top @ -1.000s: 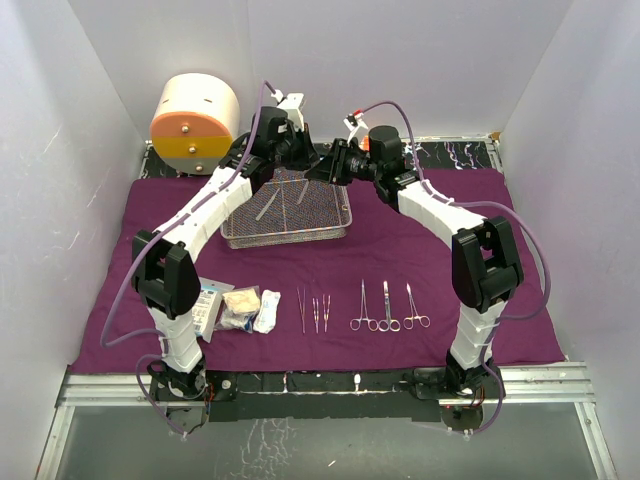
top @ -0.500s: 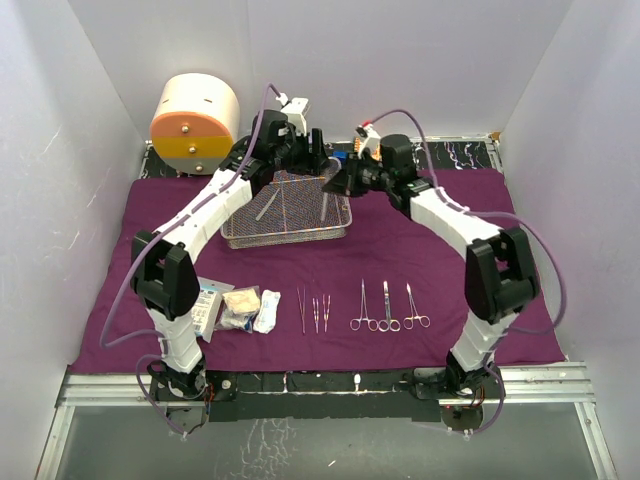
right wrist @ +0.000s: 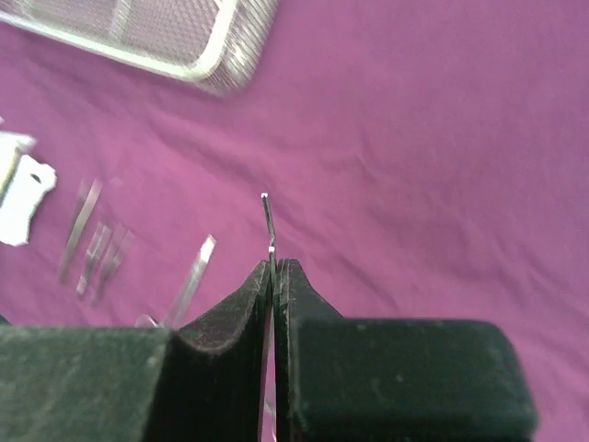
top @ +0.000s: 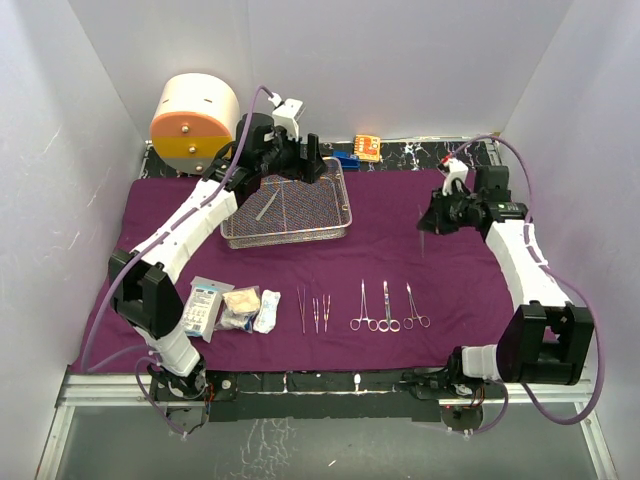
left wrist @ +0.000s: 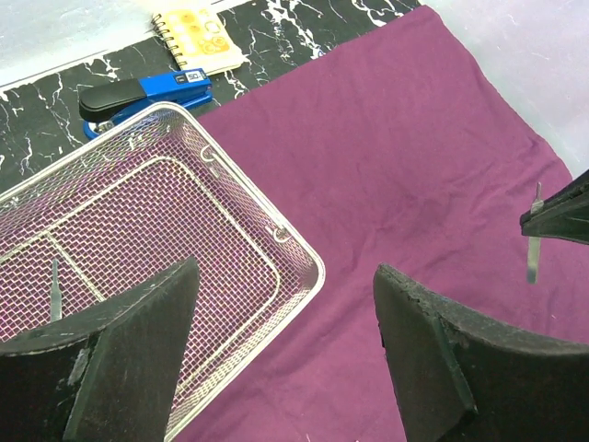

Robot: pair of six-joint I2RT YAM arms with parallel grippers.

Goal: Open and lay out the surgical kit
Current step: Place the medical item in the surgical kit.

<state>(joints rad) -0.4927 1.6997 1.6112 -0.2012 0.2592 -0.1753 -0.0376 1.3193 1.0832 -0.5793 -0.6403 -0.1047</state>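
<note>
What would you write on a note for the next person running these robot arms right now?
Left gripper: open above the wire-mesh tray's far corner, holding nothing.
Right gripper: shut on a scalpel, over the purple cloth's right side.
Done: cloth spread; gauze and packets, tweezers, forceps lined up near the front.
Left: probably set this scalpel beside the forceps; a second scalpel lies in the tray.

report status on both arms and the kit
Left gripper open at the mesh tray far edge. Right gripper shut on a scalpel, above the purple cloth. Second scalpel in tray. Nothing blocking the forceps row.
</note>
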